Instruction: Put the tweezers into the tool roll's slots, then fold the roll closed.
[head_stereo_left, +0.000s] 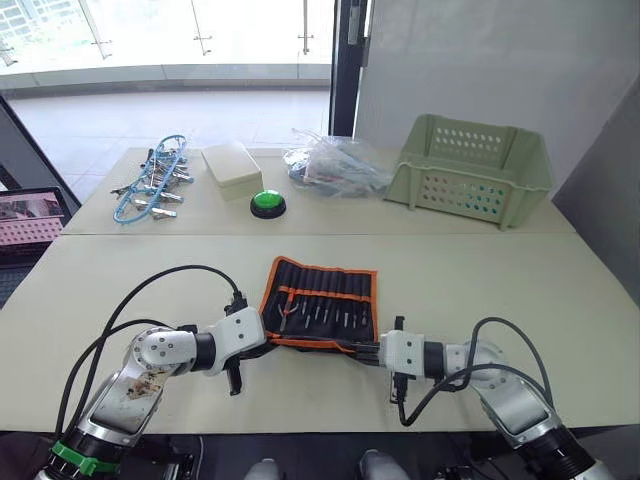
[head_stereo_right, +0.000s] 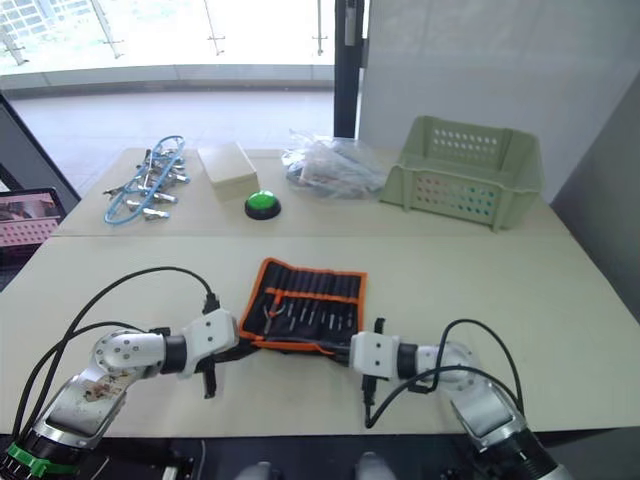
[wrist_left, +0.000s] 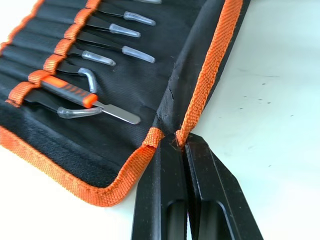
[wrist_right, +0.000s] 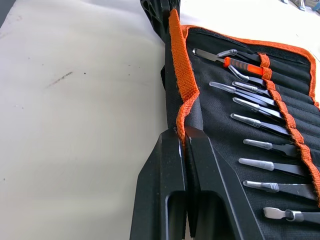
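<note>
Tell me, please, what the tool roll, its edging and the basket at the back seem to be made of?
The tool roll looks like matte black woven fabric, with visible weave and stitching. Its edging seems to be orange ribbed webbing tape. The basket looks like pale green moulded plastic, smooth, with rows of punched holes.

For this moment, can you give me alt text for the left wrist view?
The left gripper, its two black fingers shut, pinches the orange edging at the near edge of the open tool roll. Behind it, tweezers with clear tip caps sit in the slots, beside an orange-handled blade; the roll lies on a pale table.
</note>
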